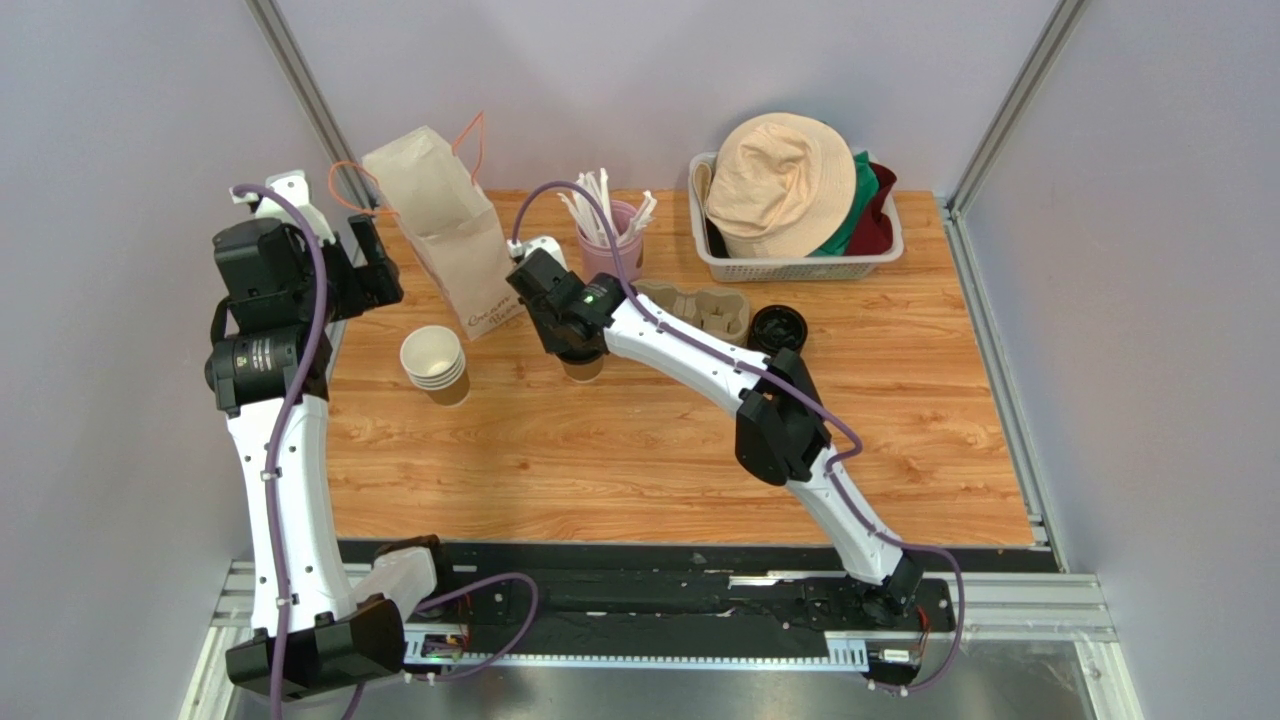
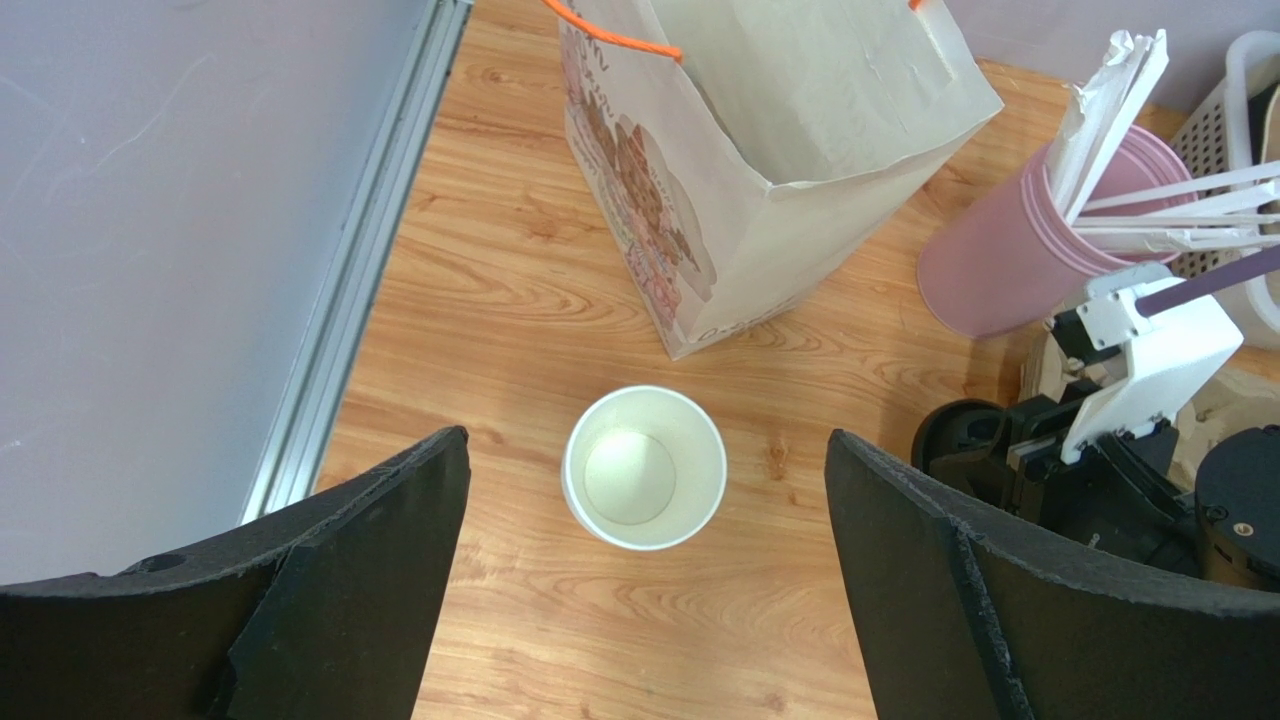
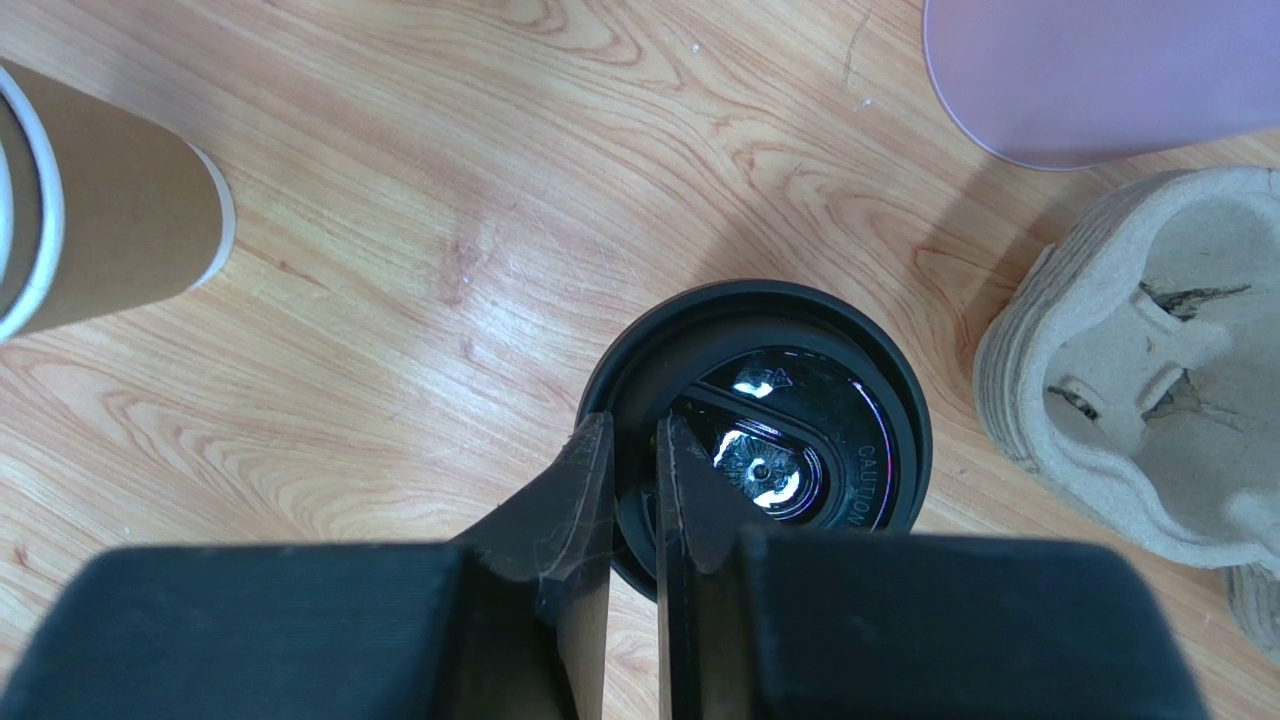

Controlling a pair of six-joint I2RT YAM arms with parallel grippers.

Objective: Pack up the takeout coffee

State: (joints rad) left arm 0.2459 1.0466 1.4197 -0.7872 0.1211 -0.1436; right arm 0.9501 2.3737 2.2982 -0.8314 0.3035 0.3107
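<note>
The top camera is looking steeply down from the six o'clock edge across the whole table (image 1: 646, 450), while the left wrist camera is hanging high over the cup stack (image 2: 645, 467) and the right wrist camera is peering straight down from close above the takeout coffee (image 3: 812, 390), both wrist views catching the pink holder (image 2: 1007, 255) toward one or two o'clock.

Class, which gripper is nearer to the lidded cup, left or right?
Right. The right gripper sits directly over the lidded cup, at its rim. The left gripper hangs well off to the left, above the cup stack.
</note>
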